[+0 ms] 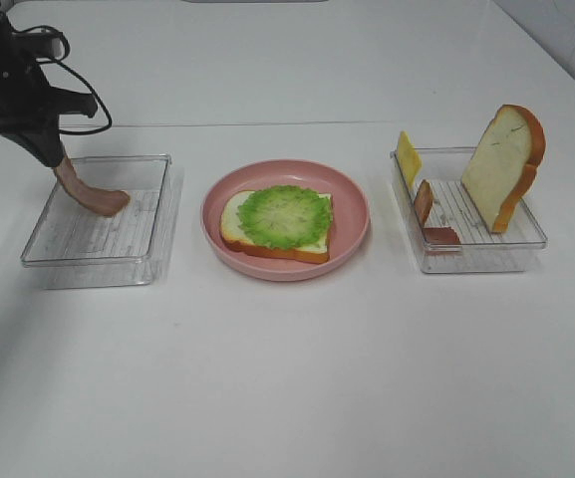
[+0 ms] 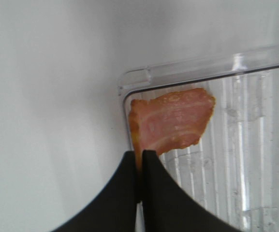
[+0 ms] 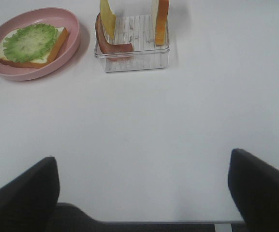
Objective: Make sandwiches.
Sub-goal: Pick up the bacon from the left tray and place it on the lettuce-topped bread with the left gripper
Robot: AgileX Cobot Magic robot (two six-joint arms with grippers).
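Observation:
A bread slice (image 1: 267, 239) topped with ruffled green lettuce (image 1: 285, 215) lies on the pink plate (image 1: 352, 199) in the middle. My left gripper (image 1: 56, 159) is shut on one end of a bacon strip (image 1: 93, 196), whose lower end hangs into the left clear tray (image 1: 88, 254). The left wrist view shows the shut fingertips (image 2: 129, 166) pinching the bacon (image 2: 173, 121) over the tray's corner (image 2: 144, 77). My right gripper (image 3: 144, 193) is open and empty above bare table, well short of the plate (image 3: 66, 53). It is out of the exterior view.
The right clear tray (image 1: 476, 254) holds an upright bread slice (image 1: 504, 166), a yellow cheese slice (image 1: 408, 157) and another bacon strip (image 1: 424, 202). It also shows in the right wrist view (image 3: 134, 60). The table (image 1: 287, 378) is white.

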